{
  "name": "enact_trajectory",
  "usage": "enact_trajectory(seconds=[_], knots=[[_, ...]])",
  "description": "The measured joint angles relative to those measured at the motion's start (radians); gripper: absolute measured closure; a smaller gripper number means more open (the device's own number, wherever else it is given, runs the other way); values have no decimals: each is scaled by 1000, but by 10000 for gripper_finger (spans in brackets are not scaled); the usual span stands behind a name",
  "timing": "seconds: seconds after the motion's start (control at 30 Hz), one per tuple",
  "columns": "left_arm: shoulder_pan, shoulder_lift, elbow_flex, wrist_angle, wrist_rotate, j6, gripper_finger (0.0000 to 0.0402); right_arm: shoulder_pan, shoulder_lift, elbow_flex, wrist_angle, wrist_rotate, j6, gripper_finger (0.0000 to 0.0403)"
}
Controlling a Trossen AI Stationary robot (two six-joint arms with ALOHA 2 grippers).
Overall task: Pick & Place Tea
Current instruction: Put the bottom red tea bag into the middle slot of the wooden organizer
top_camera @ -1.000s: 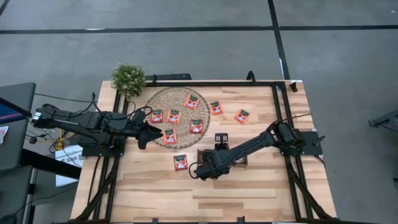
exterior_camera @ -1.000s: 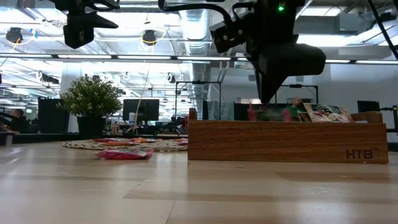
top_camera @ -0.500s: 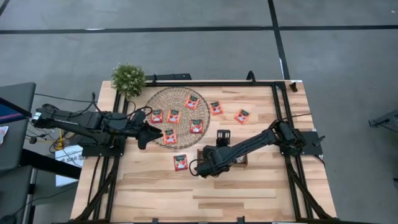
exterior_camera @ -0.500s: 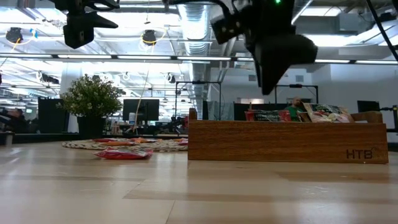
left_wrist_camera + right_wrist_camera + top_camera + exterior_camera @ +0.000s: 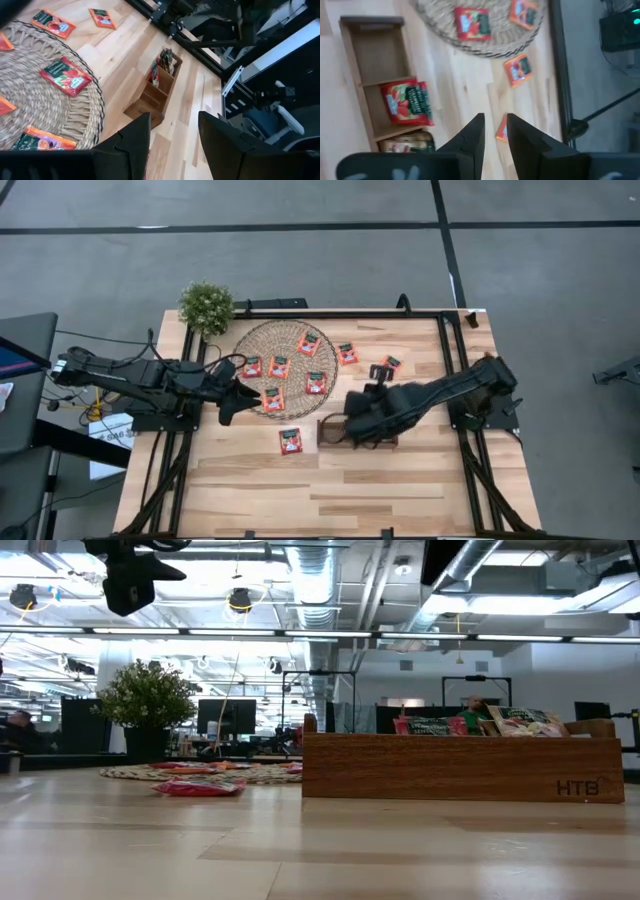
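Observation:
Red tea sachets lie flat on the round woven mat [image 5: 280, 368], such as one sachet [image 5: 316, 383] near its right side. Others lie flat on the bare wood: one sachet [image 5: 290, 440] near the mat's front, two sachets [image 5: 518, 69] [image 5: 502, 131] to its right. More sachets [image 5: 407, 102] stand in the wooden tray [image 5: 330, 442], their tops [image 5: 430, 725] poking above its wall. My right gripper [image 5: 495, 137] hangs high over the tray, open by a narrow gap, holding nothing. My left gripper [image 5: 172, 140] hovers open over the mat's left edge [image 5: 228, 402], nothing between its fingers.
The tray [image 5: 357, 75] has three compartments; the one at its left end [image 5: 380, 50] holds nothing. A potted plant [image 5: 206, 307] stands at the far left corner. Black frame rails [image 5: 455, 345] run along the table's sides. Bare wood [image 5: 330, 490] stretches along the near edge.
My right gripper has risen steeply from just above the tray, passing out of the top of the low view. The sachets and tray have stayed where they were.

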Motion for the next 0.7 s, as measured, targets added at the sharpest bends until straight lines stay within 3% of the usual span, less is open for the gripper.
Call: enact_trajectory(seconds=[0.23,0.5,0.7], knots=[[-20,93,0,17,5,3,243,-47,-216,-214,17,41,23,332],[-32,377,6,135,55,3,243,-25,-518,-597,209,38,179,332],[-32,606,140,86,89,73,243,-2,-717,-808,411,39,214,332]])
